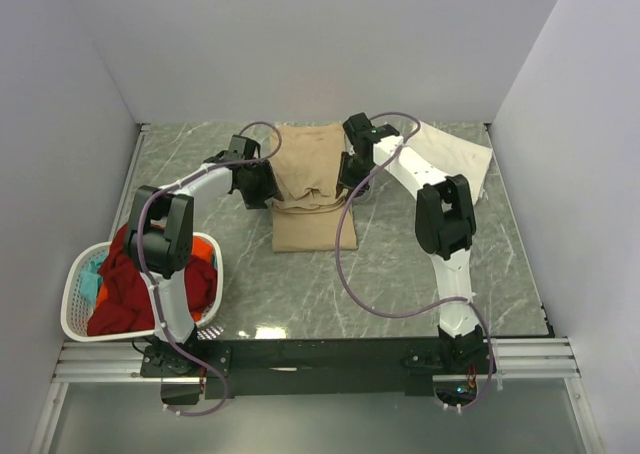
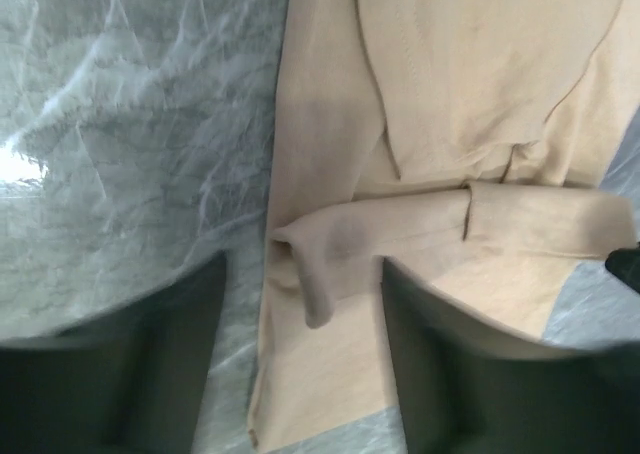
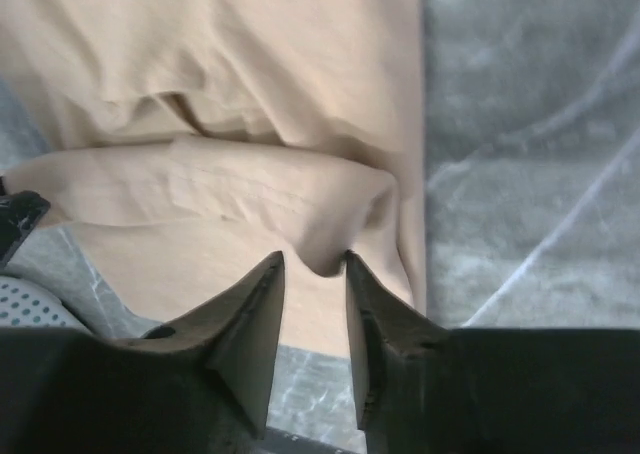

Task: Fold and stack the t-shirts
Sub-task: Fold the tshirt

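At the near left corner of the surface (image 1: pixel 400 274), one white basket (image 1: pixel 72 296) held three shirts: one red (image 1: pixel 120 299), one orange (image 1: pixel 206 248) and one teal (image 1: pixel 95 269). At the middle lay one tan t-shirt (image 1: pixel 310 224), partly folded, with a raised crease across it. The left end effector (image 2: pixel 300 314) stood wide open astride the crease's left end. The right end effector (image 3: pixel 315 264), narrowly open, gripped nothing at its right end. Lifting both straight up, clear of the cloth, would likely keep the fold tidy. One cream t-shirt (image 1: pixel 455 159) lay folded by the far right corner.
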Tool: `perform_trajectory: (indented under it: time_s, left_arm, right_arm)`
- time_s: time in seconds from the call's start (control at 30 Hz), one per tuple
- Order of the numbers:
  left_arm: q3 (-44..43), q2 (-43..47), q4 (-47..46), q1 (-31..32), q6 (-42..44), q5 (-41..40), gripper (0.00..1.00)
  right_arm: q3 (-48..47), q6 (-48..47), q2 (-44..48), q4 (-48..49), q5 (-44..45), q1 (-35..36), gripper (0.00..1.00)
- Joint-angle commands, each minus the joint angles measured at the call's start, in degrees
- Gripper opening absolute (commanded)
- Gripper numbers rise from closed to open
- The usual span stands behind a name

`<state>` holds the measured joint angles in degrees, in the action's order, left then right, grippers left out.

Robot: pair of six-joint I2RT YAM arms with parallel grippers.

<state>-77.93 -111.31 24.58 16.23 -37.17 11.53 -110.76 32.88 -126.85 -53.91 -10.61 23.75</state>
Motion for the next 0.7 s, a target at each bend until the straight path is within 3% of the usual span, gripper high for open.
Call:
perform_trajectory:
  time_s: [0.0,0.13,0.4,0.5,0.67]
  left_arm:
    - [-2.9,1.8,-1.4,-0.2,-0.5,0.5,0.71]
    - [-0.9,5.4,-1.5,-0.2,-0.1,-0.5,0.77]
    - [11.3,15.5,-4.7,0.5,-2.1,-0.5,0.69]
    - [16.9,21.4,-7.3,2.0,-4.4,-0.7,0.68]
    - [20.4,23.5,-12.9,6.6,-6.0,0.4,0.70]
  right_arm:
    - [-4.9,-2.5,1.1,0.1,-1.8,-0.8,0.42]
    - [-0.9,-3.0,6.0,3.3,-2.4,-0.9,0.47]
    - [11.4,-2.6,15.1,7.1,-3.5,1.5,0.46]
    - [12.6,-2.4,14.4,7.5,-3.5,4.1,0.45]
    - [13.3,0.3,11.9,9.2,-3.6,6.3,0.43]
